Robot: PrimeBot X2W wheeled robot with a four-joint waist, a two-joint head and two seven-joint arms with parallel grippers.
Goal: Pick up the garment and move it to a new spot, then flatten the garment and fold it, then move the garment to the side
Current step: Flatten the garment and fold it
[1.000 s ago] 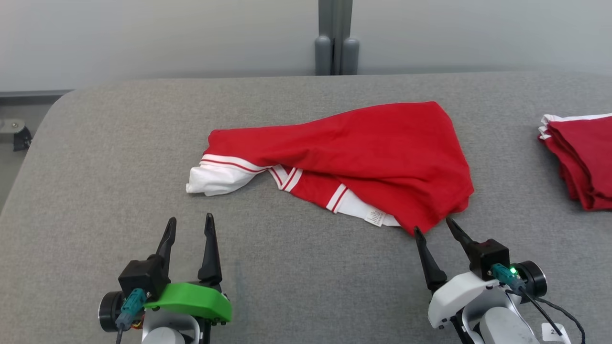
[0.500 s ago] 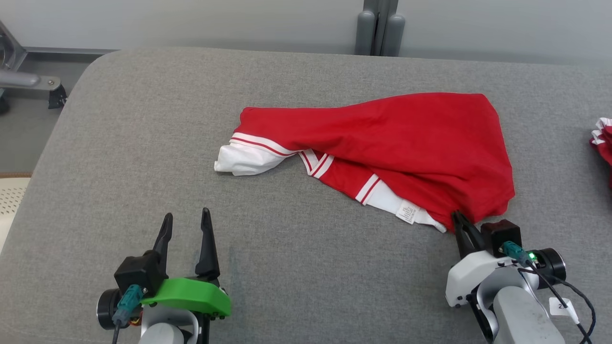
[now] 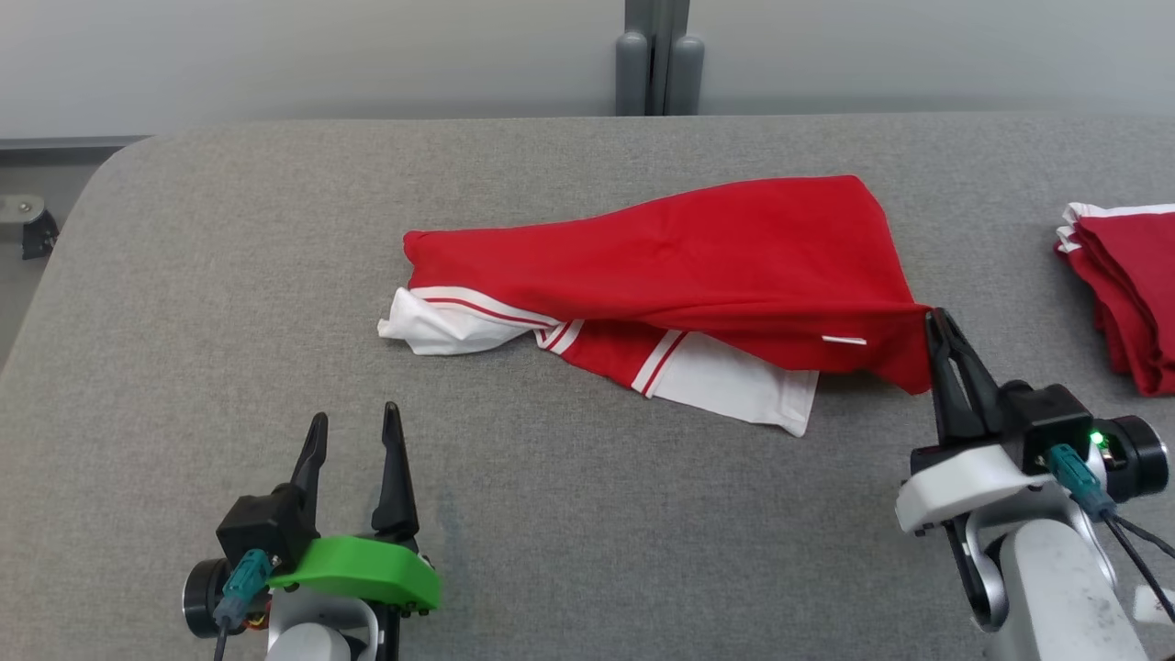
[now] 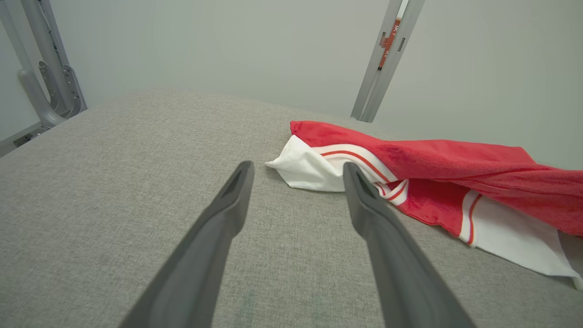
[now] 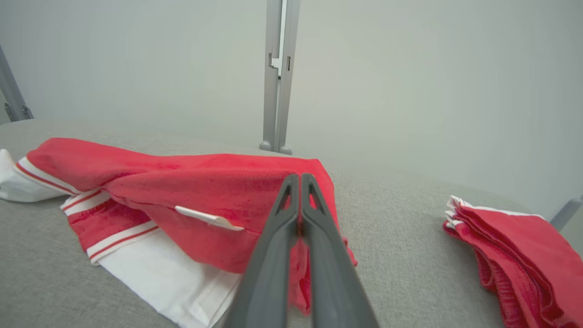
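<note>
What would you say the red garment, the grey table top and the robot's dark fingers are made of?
The garment looks like soft knit fabric, matte red with white striped trim: it drapes and wrinkles. The table top seems covered in grey woven cloth; a fine flecked weave shows. The fingers look like dark matte moulded plastic, though coated metal is possible.

Right jaws, open before, now tight on the garment (image 3: 698, 248); its corner newly aloft

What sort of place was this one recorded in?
Probably a lab garment-folding station: a grey fabric-covered table, a metal frame post against a plain wall, folded red garments stacked aside.
</note>
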